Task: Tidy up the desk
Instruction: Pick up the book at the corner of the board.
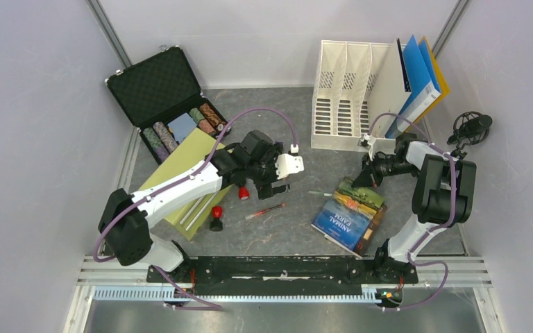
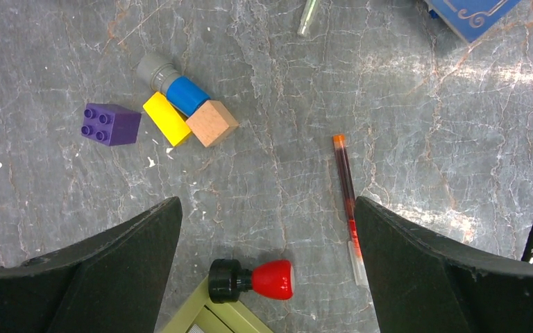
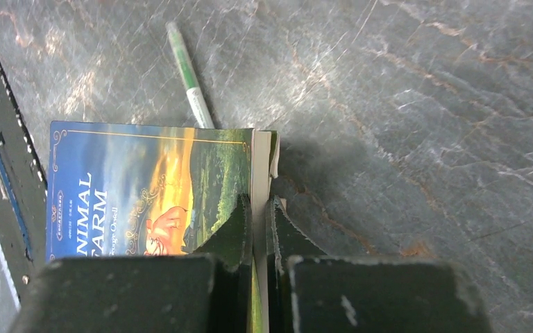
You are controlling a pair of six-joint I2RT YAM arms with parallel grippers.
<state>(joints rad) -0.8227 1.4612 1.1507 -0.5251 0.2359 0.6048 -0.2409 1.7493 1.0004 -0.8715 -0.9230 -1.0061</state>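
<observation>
- While the left hand hangs wide open above the surface with nothing in it, the right hand is pinched closed on one edge of the book.
- We see the surface as dark grey with marbled veins. It fills the middle of the top view and carries everything below.
- The book has a blue cover reading "Animal Farm" and lies at the front right of the surface.
- A green pen lies just beyond the book, one end reaching the book's edge. We can't tell if they touch.
- A red pen lies flat near the middle, beside the left hand's right finger in the wrist view.
- A red-topped stamp lies on its side at the corner of the yellow-green cabinet.
- A second stamp lies on its side nearer the front, by the cabinet.
- There is a cluster of blocks: a purple brick sits slightly apart, and a yellow block, blue cylinder, grey cylinder and wooden cube are bunched together.
- At the far left is an open black case with chips in it.
- At the far right is a white file rack with a blue folder in its end slot.
</observation>
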